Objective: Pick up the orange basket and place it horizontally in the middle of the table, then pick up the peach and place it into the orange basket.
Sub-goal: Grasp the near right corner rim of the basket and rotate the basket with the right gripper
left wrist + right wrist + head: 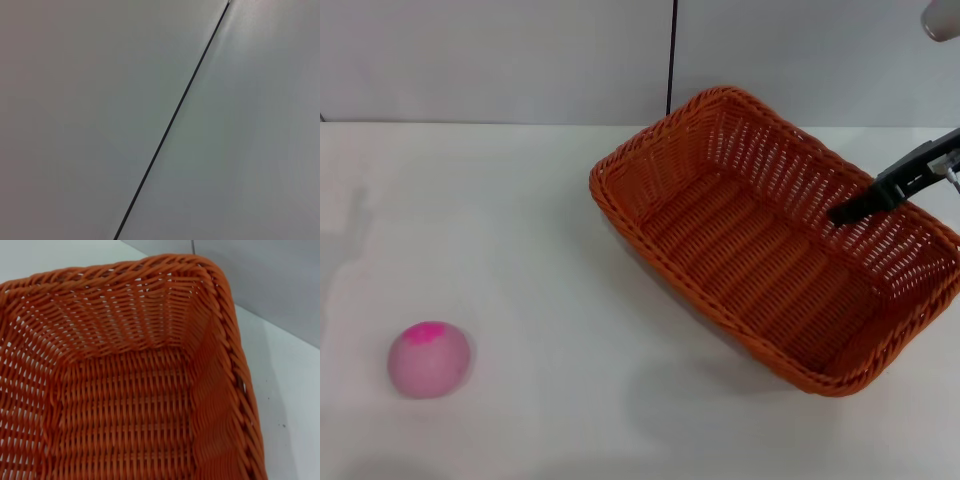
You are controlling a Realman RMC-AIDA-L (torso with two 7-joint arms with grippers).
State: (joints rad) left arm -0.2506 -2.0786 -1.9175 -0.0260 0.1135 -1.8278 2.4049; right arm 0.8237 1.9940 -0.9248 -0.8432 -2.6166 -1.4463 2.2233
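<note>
White table (520, 230) fills the scene, pale wall panels behind with a dark seam running down between them. Over on the right sits the orange basket (770, 245), angled diagonally, and it sits flat on the surface. That's the right pincer (855, 208) reaching in over the far long rim, one dark finger showing inside the wall; whether it's clamped on the rim or just hovering there, I cannot tell. From the right wrist view we're looking straight down into the basket (125, 405), braided rim and open weave.

My read: it's light and fairly stiff, and the braided rim is the place to pinch, mid-way along a long side so it doesn't swing.

Far off at the near left lies the peach (428, 358), well apart from the basket, likely soft and round, best squeezed gently across its middle. Left pincer isn't showing anywhere; its camera sees only wall.
</note>
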